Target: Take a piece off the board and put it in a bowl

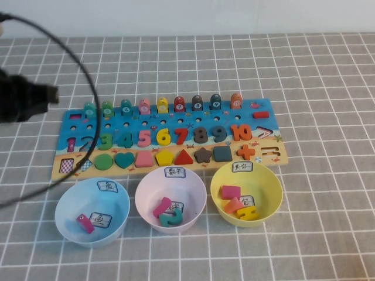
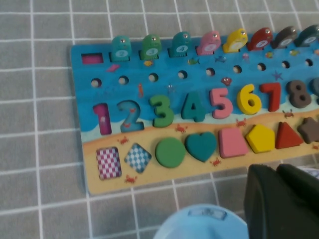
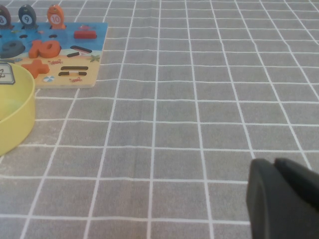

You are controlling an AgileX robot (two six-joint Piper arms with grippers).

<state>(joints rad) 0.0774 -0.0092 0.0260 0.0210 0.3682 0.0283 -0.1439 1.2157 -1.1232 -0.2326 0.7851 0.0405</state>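
Observation:
The board (image 1: 170,140) lies across the middle of the table, with a row of fish standing along its back edge. The teal piece (image 2: 120,48) is the leftmost fish (image 1: 89,109); a green fish (image 2: 149,46) and another teal one (image 2: 180,44) stand beside it. The light blue bowl (image 1: 70,205) sits in front of the board's left end and holds a pink striped piece (image 1: 85,223). My left gripper (image 2: 276,169) is shut and empty, raised over the table just left of the board, behind the light blue bowl. My right gripper (image 3: 274,163) is shut and empty over bare cloth, right of the board.
A pale pink bowl (image 1: 146,190) and a yellow bowl (image 1: 225,175), each with coloured pieces inside, stand in front of the board. My left arm (image 1: 23,102) and its black cable (image 1: 82,70) hang over the table's left side. Grey checked cloth covers the table.

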